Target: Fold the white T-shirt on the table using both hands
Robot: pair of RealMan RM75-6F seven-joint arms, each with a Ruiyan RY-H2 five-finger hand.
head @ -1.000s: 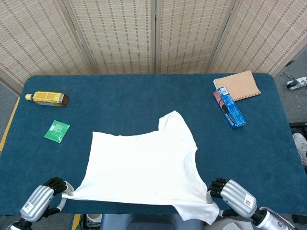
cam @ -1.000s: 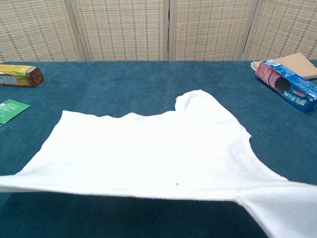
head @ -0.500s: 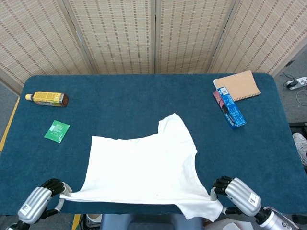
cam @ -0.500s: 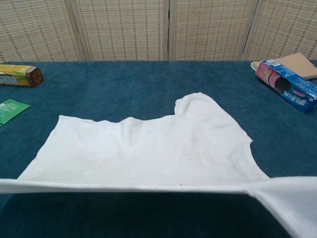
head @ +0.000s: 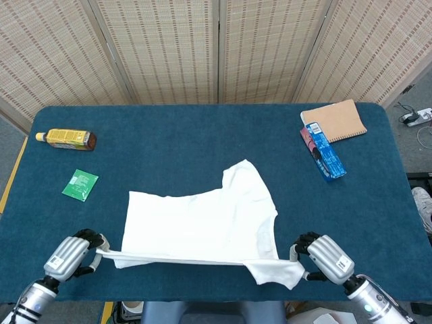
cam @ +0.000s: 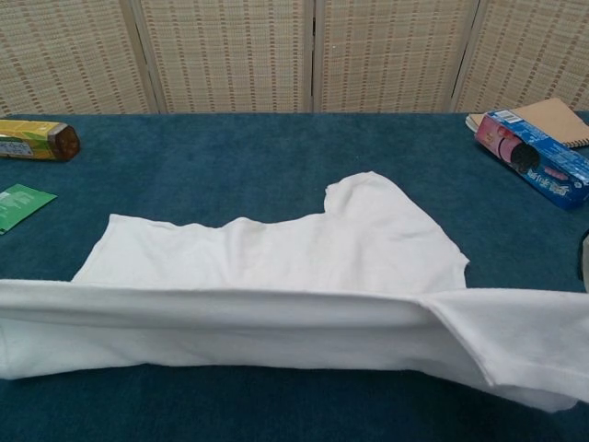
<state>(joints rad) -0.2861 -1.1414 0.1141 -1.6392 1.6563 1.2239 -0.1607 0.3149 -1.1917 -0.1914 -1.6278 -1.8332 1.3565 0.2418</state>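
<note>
The white T-shirt [head: 202,219] lies on the blue table, its near hem lifted and stretched taut between both hands. My left hand [head: 71,255] grips the hem's left corner at the table's front left. At the front right, my right hand [head: 322,256] grips the other end, where a sleeve hangs down. In the chest view the raised hem of the T-shirt [cam: 276,322] forms a wide band folding over the flat part; a sliver of the right hand [cam: 585,256] shows at the right edge, the left hand is out of that frame.
A yellow bottle [head: 66,140] lies at the far left, with a green packet [head: 80,184] below it. A brown notebook [head: 333,121] and a blue snack box [head: 325,150] sit at the back right. The blue table [head: 169,145] ends just behind the hands.
Both hands have come down a little and moved forward over the table, carrying the near hem away from the edge. The shirt's visible flat area has shortened.
</note>
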